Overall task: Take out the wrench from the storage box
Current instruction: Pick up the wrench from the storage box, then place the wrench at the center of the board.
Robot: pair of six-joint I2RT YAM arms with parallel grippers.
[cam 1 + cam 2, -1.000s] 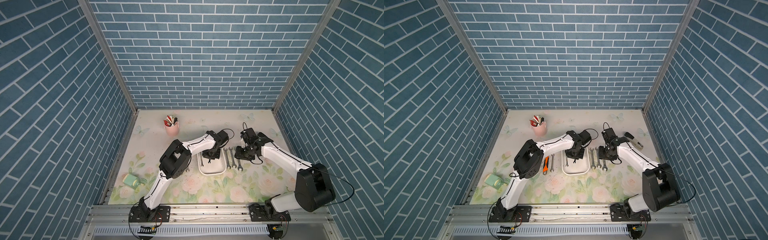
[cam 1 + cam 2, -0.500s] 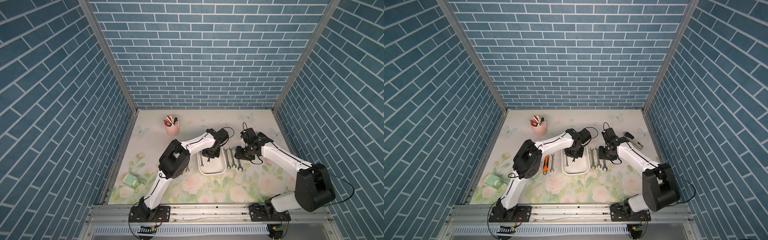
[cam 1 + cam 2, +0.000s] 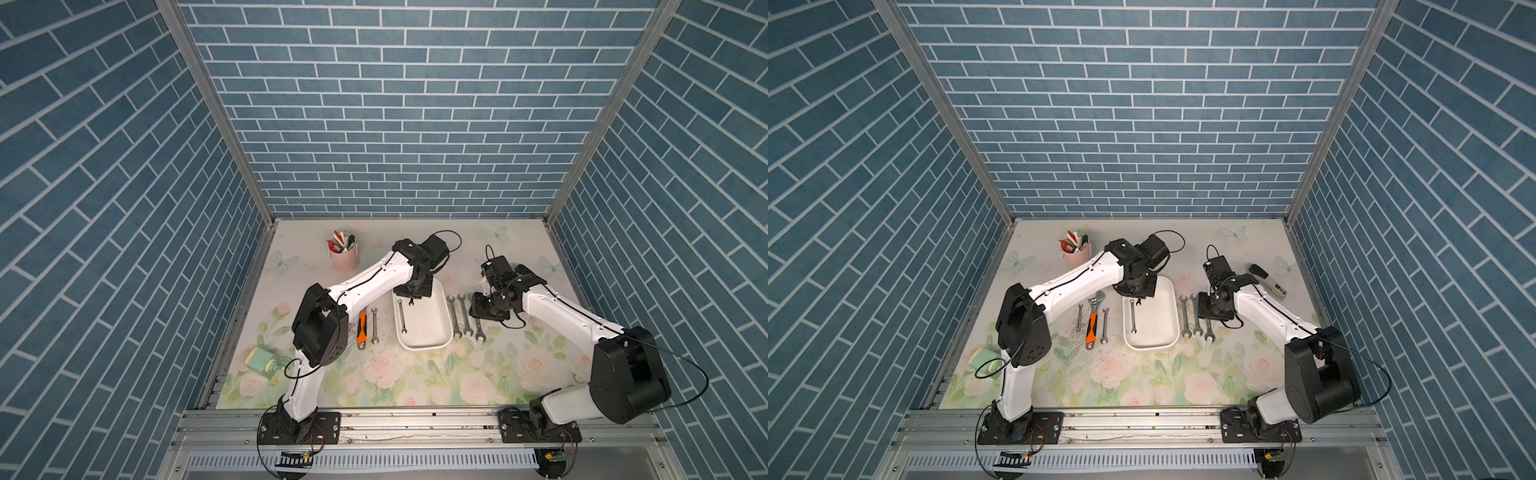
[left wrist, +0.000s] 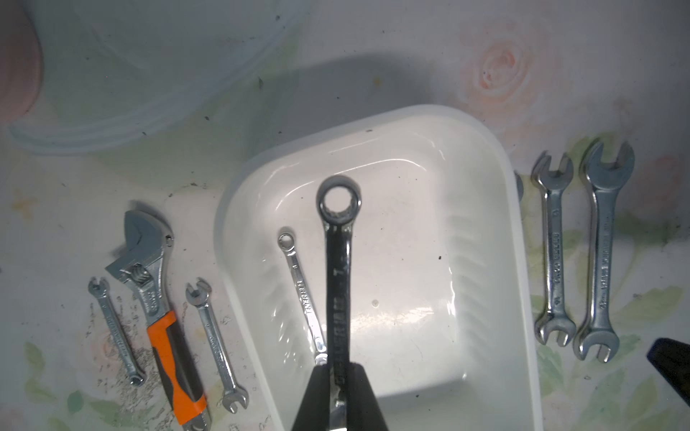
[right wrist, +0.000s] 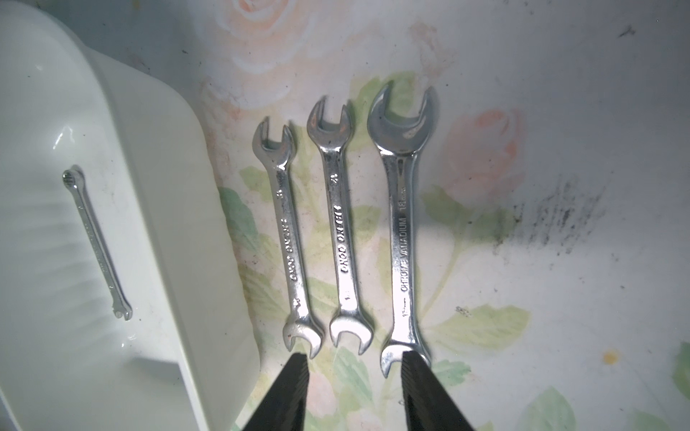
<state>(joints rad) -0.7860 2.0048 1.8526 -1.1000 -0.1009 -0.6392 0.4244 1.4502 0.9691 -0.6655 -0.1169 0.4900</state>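
Note:
The white storage box [image 3: 432, 337] [image 3: 1160, 332] sits mid-table. My left gripper [image 4: 339, 377] [image 3: 411, 300] hangs over its far end, shut on the shaft of a dark wrench [image 4: 339, 283]. That wrench's ring end points out over the box floor. A slimmer silver wrench [image 4: 302, 294] [image 3: 402, 316] lies flat inside the box along its left wall. My right gripper [image 5: 354, 360] [image 3: 478, 308] is open just right of the box. It hovers above the near ends of three silver wrenches [image 5: 341, 231] and holds nothing.
Left of the box lie an orange-handled adjustable wrench [image 3: 1092, 322] and two small wrenches [image 3: 1104, 326]. A pink cup of pens [image 3: 344, 258] stands at the back left. A green roll [image 3: 259, 360] is near the left edge and a stapler [image 3: 1268, 283] at the far right.

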